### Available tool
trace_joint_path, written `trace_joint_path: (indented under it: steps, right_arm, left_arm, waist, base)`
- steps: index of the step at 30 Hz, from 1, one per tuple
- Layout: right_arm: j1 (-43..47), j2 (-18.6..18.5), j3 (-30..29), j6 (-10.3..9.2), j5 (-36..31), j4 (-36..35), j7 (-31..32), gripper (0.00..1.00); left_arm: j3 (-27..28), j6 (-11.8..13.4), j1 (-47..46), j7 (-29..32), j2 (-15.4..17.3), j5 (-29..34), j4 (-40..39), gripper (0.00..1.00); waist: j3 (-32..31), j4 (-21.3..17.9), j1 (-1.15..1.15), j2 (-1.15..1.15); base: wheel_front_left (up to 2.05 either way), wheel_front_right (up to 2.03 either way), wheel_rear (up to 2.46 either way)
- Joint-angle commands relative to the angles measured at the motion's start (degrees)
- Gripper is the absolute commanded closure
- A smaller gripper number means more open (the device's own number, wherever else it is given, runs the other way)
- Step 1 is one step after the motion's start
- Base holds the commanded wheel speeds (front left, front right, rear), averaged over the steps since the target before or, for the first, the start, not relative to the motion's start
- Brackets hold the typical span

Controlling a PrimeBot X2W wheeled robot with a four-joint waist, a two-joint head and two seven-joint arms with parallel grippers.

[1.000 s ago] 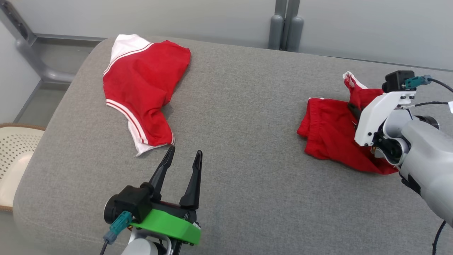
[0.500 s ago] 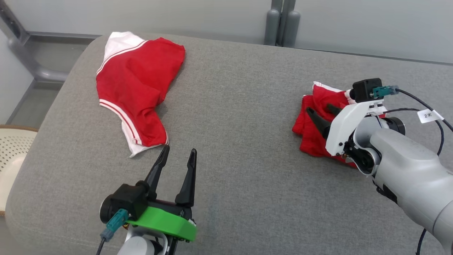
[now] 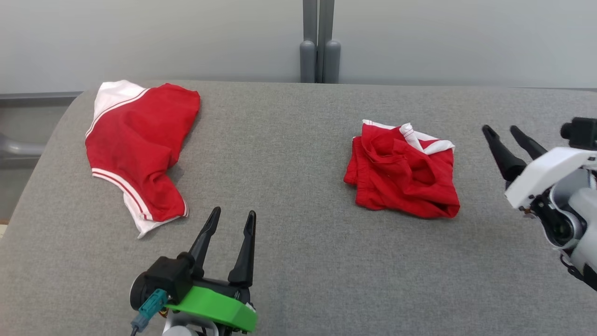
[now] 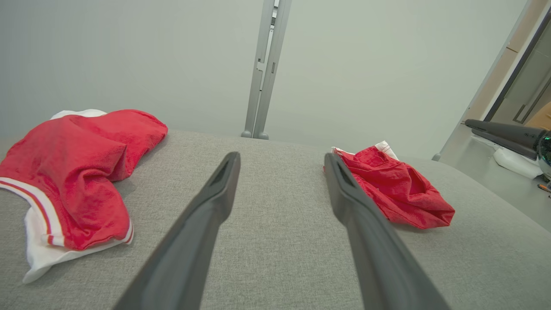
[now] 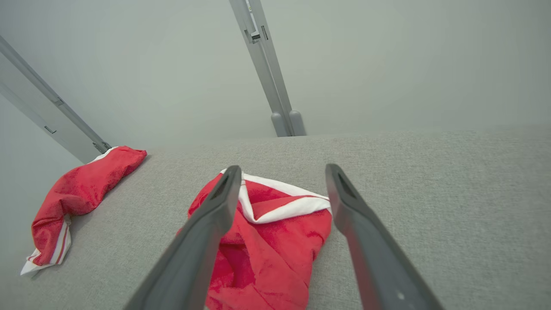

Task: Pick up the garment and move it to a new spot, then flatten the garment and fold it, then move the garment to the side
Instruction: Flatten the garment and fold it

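Observation:
The garment lies in a crumpled red heap with a white striped edge on top, right of centre on the grey cushion. None of its lettering shows. My right gripper hangs open and holds nothing, off to the heap's right and apart from it. In the right wrist view the garment sits between and below the spread fingers of that gripper. My left gripper stands open over bare cushion at the front. In the left wrist view, the garment lies right of that gripper.
Another red piece with white striped trim lies spread at the cushion's far left, just beyond my left fingertips. A grey post rises against the pale wall behind. Bare cushion stretches between the two pieces and along the front.
My right gripper, shut on the garment a second ago, opened and drew back to the right, leaving the garment in a heap. The head camera turned too, shifting the whole picture.

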Motion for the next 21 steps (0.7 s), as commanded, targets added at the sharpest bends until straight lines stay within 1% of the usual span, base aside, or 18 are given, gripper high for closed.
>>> trace_joint_path:
  steps: [1, 2, 5, 9, 10, 11, 12, 16, 21]
  right_arm:
    - [2.2, -0.6, -1.6, -0.02, -0.7, 0.5, -0.2, 0.0]
    - [3.6, -1.2, -2.6, -0.02, -1.4, 1.1, -0.2, 0.0]
    - [6.1, -1.1, -5.6, -0.02, -2.1, 1.2, -0.2, 0.0]
    - [8.1, -0.7, -7.3, -0.02, -3.4, 1.5, -0.3, 0.0]
    - [8.1, -0.3, -7.6, -0.02, -3.7, 1.7, -0.3, 0.06]
    - [7.8, 0.0, -7.6, -0.02, -3.9, 1.9, 0.0, 0.47]
    - [7.0, 0.3, -7.4, -0.02, -4.5, 2.3, 0.6, 1.0]
    - [3.1, 2.3, -6.4, -0.02, -5.6, 4.3, 4.5, 1.0]
    - [-1.3, 5.2, -3.8, -0.02, -6.2, 9.5, 12.5, 1.0]
  left_arm:
    - [0.3, -0.2, 1.2, 0.0, 0.0, 0.1, -0.2, 0.0]
    - [0.3, -0.3, 1.3, 0.0, 0.0, 0.2, -0.2, 0.0]
    - [0.5, -0.5, 1.6, 0.0, 0.0, 0.3, -0.3, 0.0]
    - [0.2, -0.7, 1.2, 0.0, 0.0, 0.4, -0.2, 0.0]
    - [0.1, -0.8, 0.9, 0.0, -0.1, 0.5, -0.2, 0.0]
    - [0.1, -0.8, 0.7, 0.0, -0.1, 0.6, -0.3, 0.0]
    - [0.1, -0.7, 0.4, 0.0, -0.1, 0.6, -0.3, 0.0]
    - [-0.2, -0.9, -1.1, 0.0, -0.2, 1.0, -0.3, 0.0]
    - [-0.8, -1.0, -2.7, 0.0, -0.7, 1.1, 0.3, 0.0]
  waist:
    - [-1.4, -1.4, 0.0, 0.0]
    - [-1.6, -1.5, 0.0, 0.0]
    - [-1.7, -1.6, 0.0, 0.0]
    - [-1.2, -1.1, 0.0, 0.0]
    - [-0.8, -0.8, 0.0, 0.0]
    - [-0.4, -0.6, 0.0, 0.0]
    - [0.2, -0.4, 0.0, 0.0]
    - [2.9, 0.9, 0.0, 0.0]
    - [5.3, 3.4, 0.0, 0.0]
  base:
    - [0.0, 0.0, 0.0]
    - [0.0, 0.0, 0.0]
    - [0.0, 0.0, 0.0]
    - [0.0, 0.0, 0.0]
    - [0.0, 0.0, 0.0]
    - [0.0, 0.0, 0.0]
    - [0.0, 0.0, 0.0]
    - [0.0, 0.0, 0.0]
    - [0.0, 0.0, 0.0]
